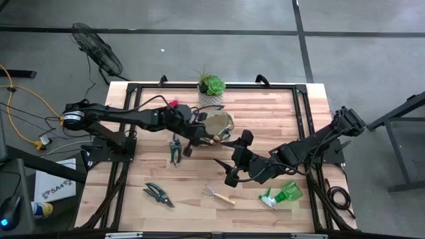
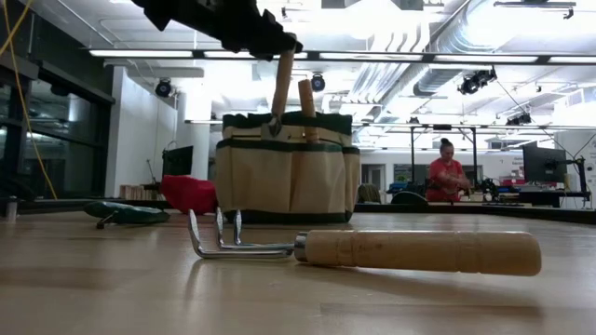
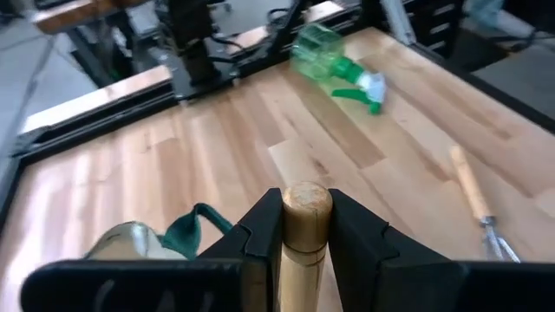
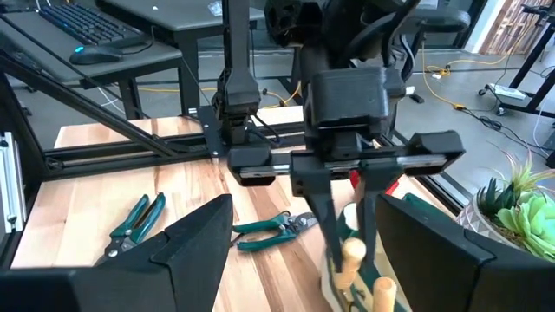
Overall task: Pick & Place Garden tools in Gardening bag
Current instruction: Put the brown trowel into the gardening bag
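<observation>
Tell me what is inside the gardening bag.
Two wooden handles stick up out of the bag: one clamped by the left gripper, another standing free beside it. Their metal ends and the bag's bottom are hidden.

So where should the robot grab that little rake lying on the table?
Best around the wooden handle of the hand rake, coming straight down from above. It lies flat on the table with open wood all round it, and the handle is thick, round and straight; the metal tines are thin and curved. The open right gripper is nearest.
</observation>
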